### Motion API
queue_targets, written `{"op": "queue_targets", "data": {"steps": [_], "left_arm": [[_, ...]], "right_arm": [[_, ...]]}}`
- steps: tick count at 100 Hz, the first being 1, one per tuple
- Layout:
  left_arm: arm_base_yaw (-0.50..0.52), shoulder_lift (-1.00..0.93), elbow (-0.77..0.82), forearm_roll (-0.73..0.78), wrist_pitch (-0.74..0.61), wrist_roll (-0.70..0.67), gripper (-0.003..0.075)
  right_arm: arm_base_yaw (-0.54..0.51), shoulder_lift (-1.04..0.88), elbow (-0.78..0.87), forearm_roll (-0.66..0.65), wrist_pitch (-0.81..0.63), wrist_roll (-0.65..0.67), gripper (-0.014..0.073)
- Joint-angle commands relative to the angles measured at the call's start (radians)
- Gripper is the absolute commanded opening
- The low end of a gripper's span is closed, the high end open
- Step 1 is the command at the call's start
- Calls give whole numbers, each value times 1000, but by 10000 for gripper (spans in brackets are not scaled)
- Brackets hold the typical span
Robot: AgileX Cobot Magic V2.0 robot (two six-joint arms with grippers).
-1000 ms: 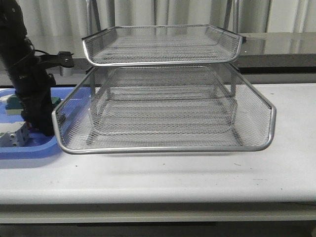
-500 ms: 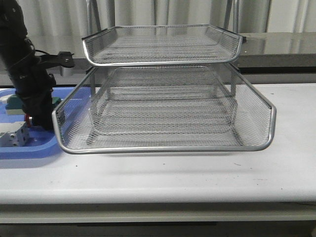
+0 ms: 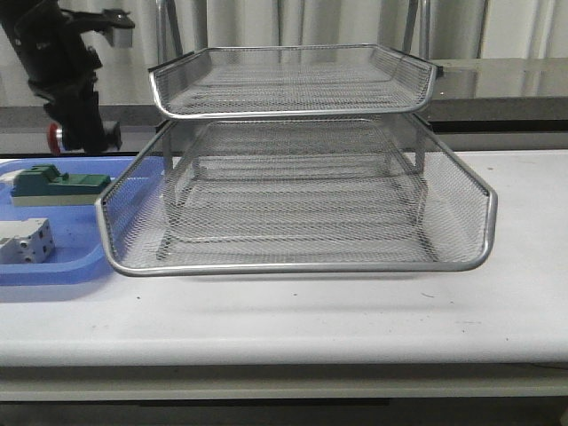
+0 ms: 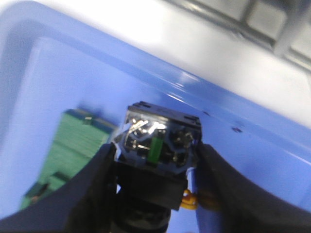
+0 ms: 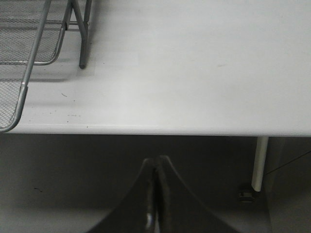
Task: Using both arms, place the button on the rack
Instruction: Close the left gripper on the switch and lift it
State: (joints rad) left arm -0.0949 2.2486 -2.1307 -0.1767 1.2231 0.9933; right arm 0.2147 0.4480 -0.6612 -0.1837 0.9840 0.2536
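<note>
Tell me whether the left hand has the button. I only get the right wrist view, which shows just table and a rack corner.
Observer: Yes. In the left wrist view the left hand is shut on the button, with its rear block facing the camera.
Operator: Where is it relative to the rack?
Observer: The front view shows it held in the air, left of the rack, roughly level with the upper tray's underside.
Operator: What is underneath it?
Observer: The blue tray, which holds a green block and a white-grey terminal block.
</note>
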Motion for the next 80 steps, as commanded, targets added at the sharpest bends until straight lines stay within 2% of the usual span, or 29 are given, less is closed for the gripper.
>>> {"op": "queue_targets", "data": {"steps": [1,46,65,80], "left_arm": [[-3,-104,-58,-19,44,-48,-20],[-12,-336,-15,-19,44,-105,-20],[-38,-471,121,-19,44,-105,-20],[-98,-577,247,-36,44,-105,-20]], "right_arm": [[-3,8,-35,-26,-52,-3,-109],[-3,8,-35,-26,-52,-3,-109],[-3,8,-35,-26,-52,-3,-109],[-3,8,-35,-26,-52,-3,-109]]}}
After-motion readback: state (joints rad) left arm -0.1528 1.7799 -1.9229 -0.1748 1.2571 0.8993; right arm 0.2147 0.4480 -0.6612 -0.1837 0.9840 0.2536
